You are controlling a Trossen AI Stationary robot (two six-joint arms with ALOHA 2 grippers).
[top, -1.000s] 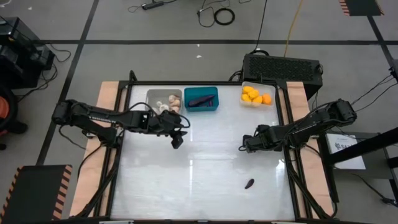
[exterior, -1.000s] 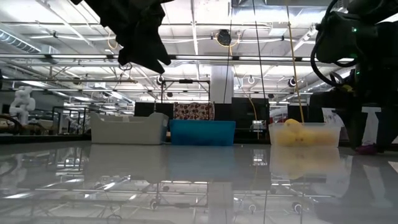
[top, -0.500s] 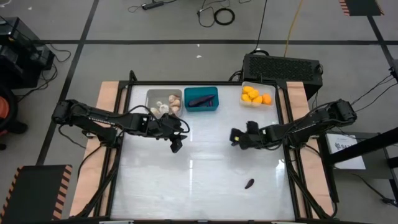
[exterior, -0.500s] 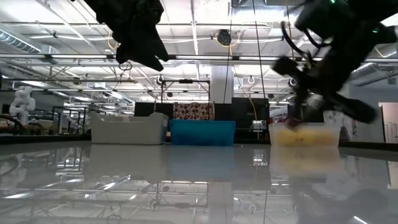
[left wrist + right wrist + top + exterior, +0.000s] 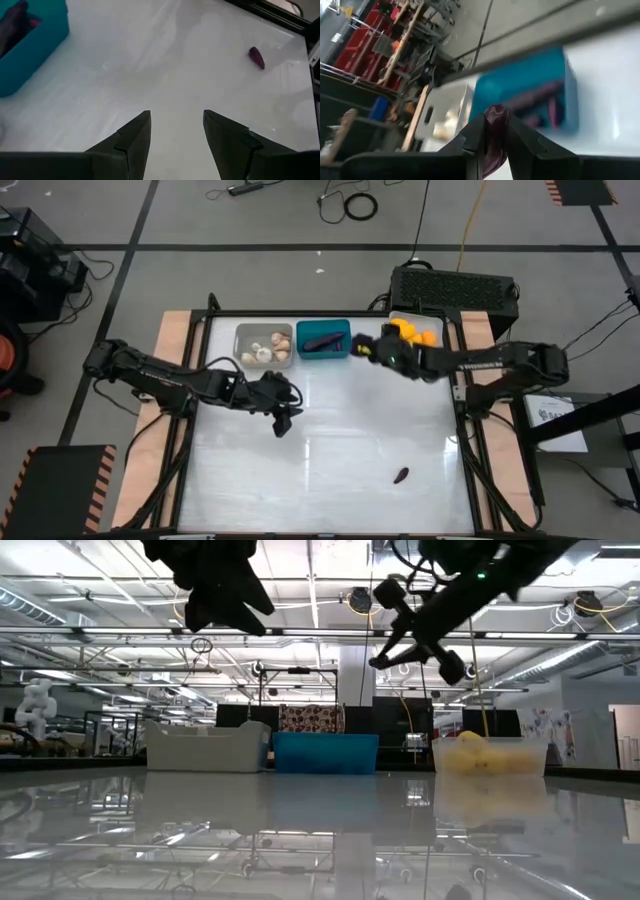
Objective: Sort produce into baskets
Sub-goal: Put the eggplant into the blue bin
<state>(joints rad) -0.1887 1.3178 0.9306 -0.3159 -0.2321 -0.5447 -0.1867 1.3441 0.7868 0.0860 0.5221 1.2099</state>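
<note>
My right gripper (image 5: 362, 348) is shut on a dark purple vegetable piece (image 5: 495, 131), raised above the table just right of the teal basket (image 5: 324, 340), which holds a long purple vegetable (image 5: 322, 341). My left gripper (image 5: 283, 421) is open and empty above the table's middle left. The grey basket (image 5: 264, 344) holds pale bulbs. The clear basket (image 5: 414, 330) holds yellow-orange fruits. One purple piece (image 5: 400, 475) lies on the table at the near right; it also shows in the left wrist view (image 5: 256, 57). My right gripper pinches the purple piece between its two fingers; the piece's rounded end (image 5: 495, 113) sticks out past the fingertips. The piece is lifted clear of the table, over the space beside the teal basket.
A black box with cables (image 5: 452, 288) stands behind the table's far right. Wooden side rails (image 5: 176, 340) run along the left and right edges. The white tabletop (image 5: 330, 440) lies bare between the arms.
My right gripper has swung from the table's right side toward the far edge and left, up to the teal basket, carrying the purple piece. My left gripper has drifted slightly toward the near edge.
</note>
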